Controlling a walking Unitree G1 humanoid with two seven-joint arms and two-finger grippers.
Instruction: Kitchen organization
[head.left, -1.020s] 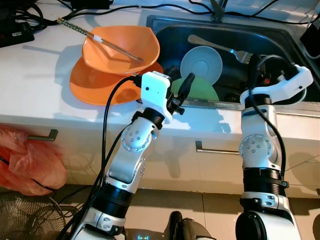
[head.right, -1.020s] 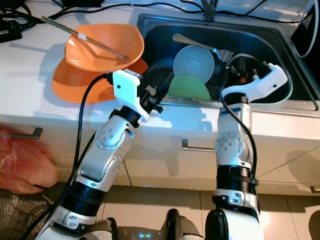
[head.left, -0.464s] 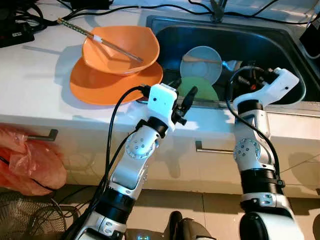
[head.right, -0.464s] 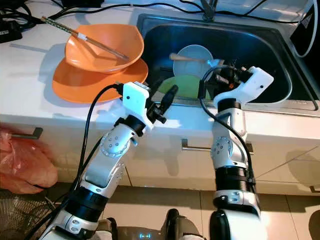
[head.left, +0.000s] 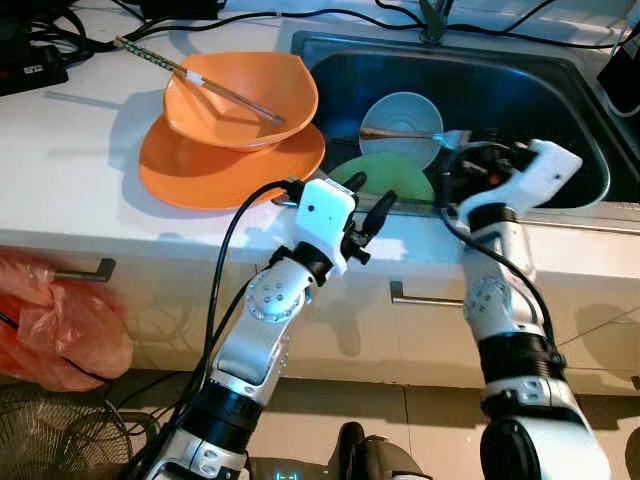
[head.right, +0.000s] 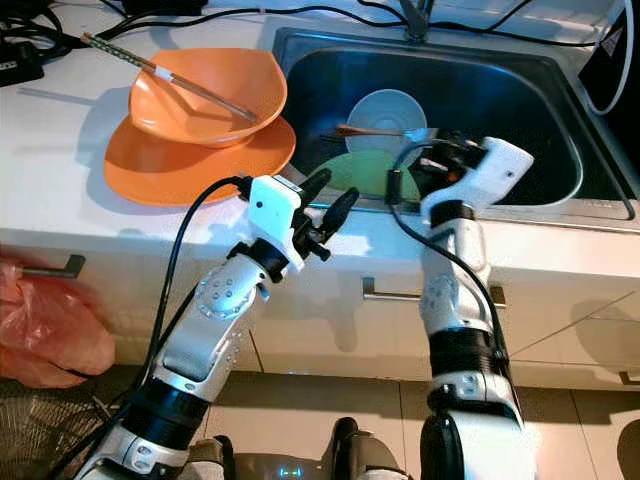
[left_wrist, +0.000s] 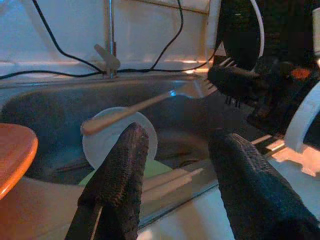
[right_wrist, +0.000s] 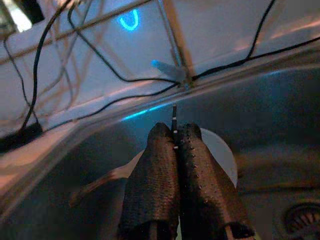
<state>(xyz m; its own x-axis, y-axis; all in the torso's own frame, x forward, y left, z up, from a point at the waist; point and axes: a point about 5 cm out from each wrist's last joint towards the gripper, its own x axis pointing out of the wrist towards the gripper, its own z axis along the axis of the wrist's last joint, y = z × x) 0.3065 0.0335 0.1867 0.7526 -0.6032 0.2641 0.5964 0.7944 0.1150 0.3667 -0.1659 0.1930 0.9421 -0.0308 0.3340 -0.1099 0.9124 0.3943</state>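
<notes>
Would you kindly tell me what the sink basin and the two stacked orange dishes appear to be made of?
The sink basin looks like brushed stainless steel: grey, with soft metallic reflections along its rim. The two stacked orange dishes look like plastic or melamine, uniformly coloured with a dull sheen, though glazed ceramic cannot be excluded.

Green plate (head.left: 385, 176) partly hidden behind sink (head.left: 560, 80) front rim; faucet (head.left: 432, 12) cut off at top edge.
</notes>
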